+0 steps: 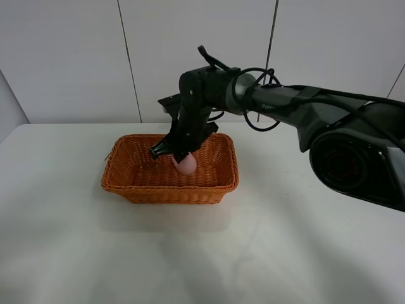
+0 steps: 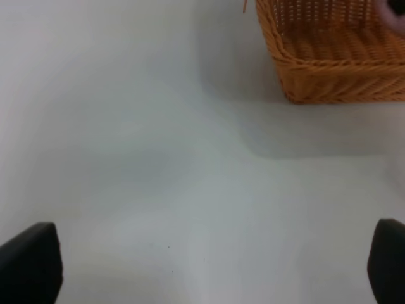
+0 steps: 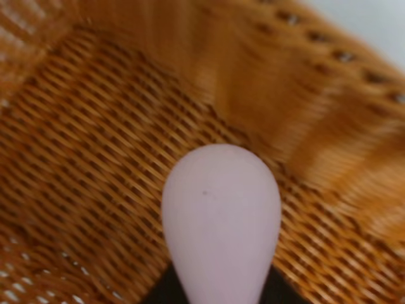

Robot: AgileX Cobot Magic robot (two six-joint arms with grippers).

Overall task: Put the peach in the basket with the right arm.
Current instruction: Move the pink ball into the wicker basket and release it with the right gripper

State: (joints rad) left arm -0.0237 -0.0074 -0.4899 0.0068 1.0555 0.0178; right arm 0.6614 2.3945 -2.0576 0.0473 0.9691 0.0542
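The orange-brown wicker basket (image 1: 166, 189) stands on the white table left of centre. The black right arm reaches in from the right, and my right gripper (image 1: 180, 156) hangs inside the basket, shut on the pink peach (image 1: 186, 165). The peach is held low over the woven floor, toward the basket's right half. The right wrist view shows the peach (image 3: 220, 215) close up, pointing away, with the dark fingers (image 3: 159, 292) on either side of its base and the basket (image 3: 95, 158) floor beneath. My left gripper (image 2: 212, 269) is open over bare table, away from the basket (image 2: 335, 60).
A white table (image 1: 76, 253) spreads around the basket, with a pale panelled wall (image 1: 69, 57) behind it. The right arm's large base joint (image 1: 354, 158) sits at the right edge. The left arm is out of the high view.
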